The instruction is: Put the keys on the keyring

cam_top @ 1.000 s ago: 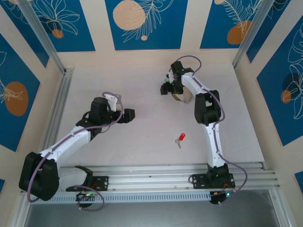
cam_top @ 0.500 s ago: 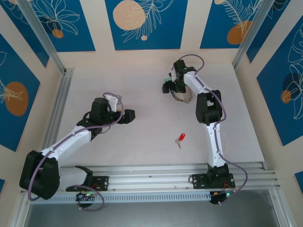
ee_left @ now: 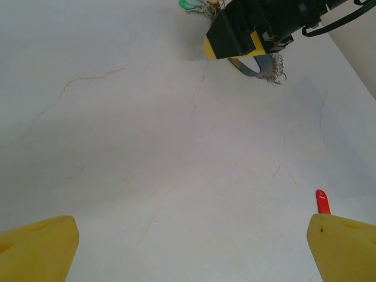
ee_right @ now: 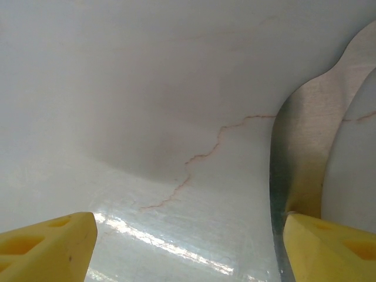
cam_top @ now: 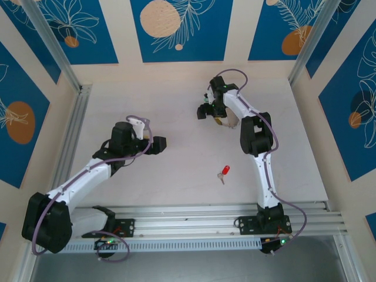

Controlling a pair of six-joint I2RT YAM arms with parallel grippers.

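The key (cam_top: 224, 171), tiny with a red head, lies alone on the white table right of centre; in the left wrist view the key (ee_left: 321, 201) shows just above my right fingertip (ee_left: 343, 244). The keyring (cam_top: 230, 123) lies at the back, partly hidden under the right arm. Its grey band (ee_left: 258, 67) and teal tag (ee_left: 188, 4) show under and beside the right gripper's black and yellow body (ee_left: 249, 29). My right gripper (cam_top: 204, 111) stands open low over the table, the grey band (ee_right: 279, 176) curving up along the inner side of its right finger (ee_right: 329, 247). My left gripper (cam_top: 158, 143) is open and holds nothing.
Aluminium rails run along the left side (cam_top: 70, 135) and the near edge (cam_top: 194, 214) of the table. Blue patterned walls enclose the back and sides. Faint cracks (ee_right: 200, 155) mark the tabletop.
The right gripper has spread a little wider and shifted slightly left by the keyring. The left gripper drew back a touch. The key has not moved.
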